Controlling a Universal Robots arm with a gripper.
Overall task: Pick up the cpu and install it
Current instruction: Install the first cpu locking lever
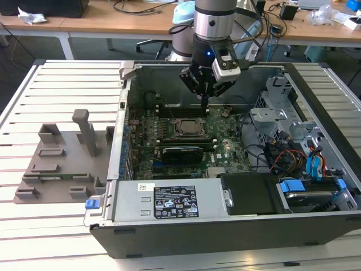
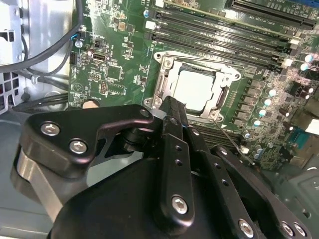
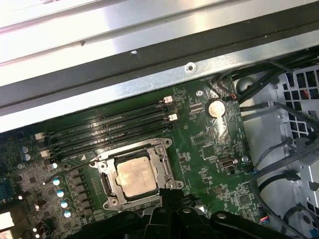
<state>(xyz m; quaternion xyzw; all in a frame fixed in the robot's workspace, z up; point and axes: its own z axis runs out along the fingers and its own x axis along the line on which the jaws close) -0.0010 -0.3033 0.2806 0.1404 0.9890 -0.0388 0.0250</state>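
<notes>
The slatted white table [image 1: 67, 84] carries an open computer case [image 1: 237, 226] lying on its side, and beside the case, toward the exterior view's left, stands a grey plastic fixture [image 1: 62, 155] with slots and upright posts. Behind the table runs a wooden desk [image 1: 113, 25] with cables and oddments on it.

The arm [image 1: 211, 22] comes down from above the far edge of the case, its silver wrist segment nearly upright, and reaches into the open case over the green motherboard [image 1: 220, 147]. The gripper [image 1: 204, 100] points straight down at the board. In the exterior view its tip hangs just above the board, near the far side of the socket frame [image 1: 189, 127].

In the second wrist view the black fingers [image 2: 174, 144] lie pressed flat together, nothing between them, so the pincer is clenched and empty. Their tip reaches the near corner of the frame; whether it touches the metal cannot be told.

The cpu [image 2: 193, 87] sits inside the dark socket frame on the motherboard, its pale metal lid facing up and level, framed on all sides by the metal bracket. In the first wrist view the cpu [image 3: 133, 178] shows the same way, with the memory slots [image 3: 109, 127] running alongside the frame toward the case wall.
</notes>
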